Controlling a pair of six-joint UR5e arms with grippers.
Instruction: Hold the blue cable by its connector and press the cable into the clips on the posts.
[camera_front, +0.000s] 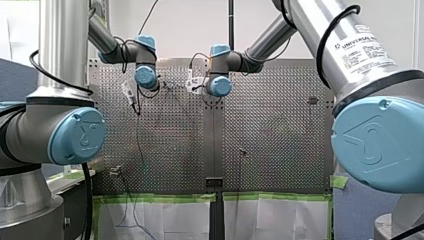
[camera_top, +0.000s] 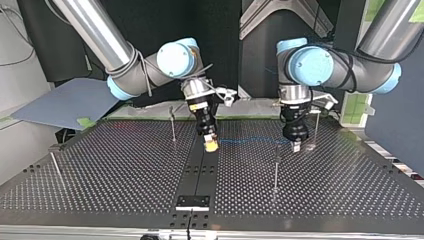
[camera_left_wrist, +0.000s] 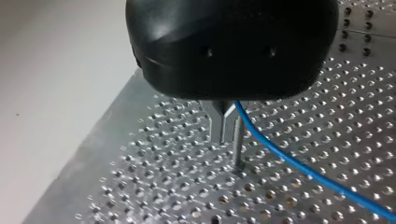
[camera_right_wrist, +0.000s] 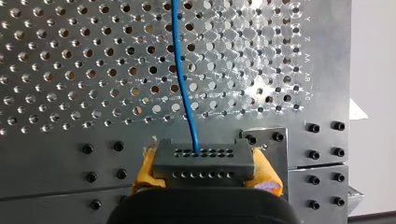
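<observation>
Perforated table, dark backdrop behind the arms. My right gripper has its yellow pads clamped on the grey connector. The blue cable runs across to my left gripper, fingers nearly together, seemingly pinching it just beside a post. Routing step, I'd say; next, press the cable down into that post's clip.

L wrist view: black housing of my left gripper hides where the blue cable begins; cable's other end cut off at pic edge. R wrist view: my right gripper body cut off by edge; connector underside hidden; cable runs out of view ahead. Front and top views: clips on posts too small to judge.
</observation>
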